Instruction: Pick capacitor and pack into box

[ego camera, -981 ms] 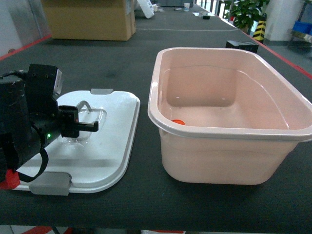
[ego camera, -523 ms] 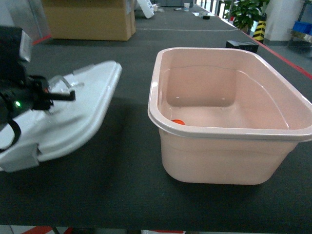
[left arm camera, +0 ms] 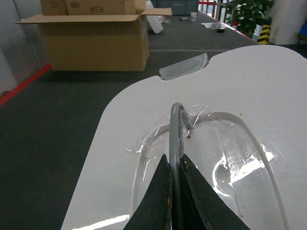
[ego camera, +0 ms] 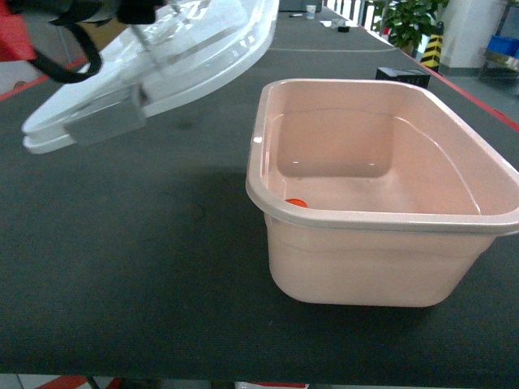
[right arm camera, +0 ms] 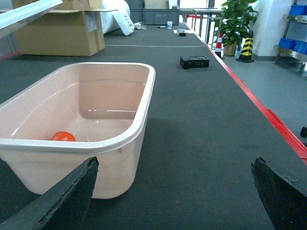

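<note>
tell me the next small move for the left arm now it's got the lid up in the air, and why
Probably carry the lid rightward until it sits over the box, then level it. The left gripper is clamped on the lid's handle, the lid hangs tilted, left of the open box, and an orange part already lies inside.
</note>
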Available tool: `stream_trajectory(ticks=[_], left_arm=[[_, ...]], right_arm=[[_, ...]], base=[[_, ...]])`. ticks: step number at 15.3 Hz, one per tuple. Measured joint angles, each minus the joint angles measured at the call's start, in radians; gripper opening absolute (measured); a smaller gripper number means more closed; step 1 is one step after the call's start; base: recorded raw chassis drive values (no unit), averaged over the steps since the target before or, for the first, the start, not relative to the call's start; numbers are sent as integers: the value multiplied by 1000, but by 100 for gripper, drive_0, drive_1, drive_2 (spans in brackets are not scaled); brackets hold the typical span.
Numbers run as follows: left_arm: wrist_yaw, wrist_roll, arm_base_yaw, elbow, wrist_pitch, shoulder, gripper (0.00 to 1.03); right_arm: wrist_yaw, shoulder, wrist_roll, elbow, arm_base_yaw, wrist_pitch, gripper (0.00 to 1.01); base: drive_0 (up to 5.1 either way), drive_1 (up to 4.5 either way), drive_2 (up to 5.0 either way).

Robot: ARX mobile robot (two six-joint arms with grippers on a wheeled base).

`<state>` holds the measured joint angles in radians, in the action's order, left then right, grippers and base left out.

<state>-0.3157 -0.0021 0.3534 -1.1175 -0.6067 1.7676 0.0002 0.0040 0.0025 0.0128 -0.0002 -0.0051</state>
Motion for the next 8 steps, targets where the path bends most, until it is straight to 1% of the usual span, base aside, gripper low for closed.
stream_trajectory(ticks=[1,2,5,6,8], left_arm=[[-21,-16,43,-61,50,31,2],[-44,-22,84,-118,83,66,2],[-82,-25,179,-229,150,166,2],[-88,-25,201,-258,174,183,2],[-119,-24,238,-323,216,211,2]], right_arm=[[0,0,0,0,0,0,98],[0,0,0,0,0,0,98],[0,0,0,0,0,0,98],[0,0,0,0,0,0,98],[0,0,0,0,0,0,98]], base=[[0,0,0],[0,0,0],[0,0,0],[0,0,0],[0,0,0]])
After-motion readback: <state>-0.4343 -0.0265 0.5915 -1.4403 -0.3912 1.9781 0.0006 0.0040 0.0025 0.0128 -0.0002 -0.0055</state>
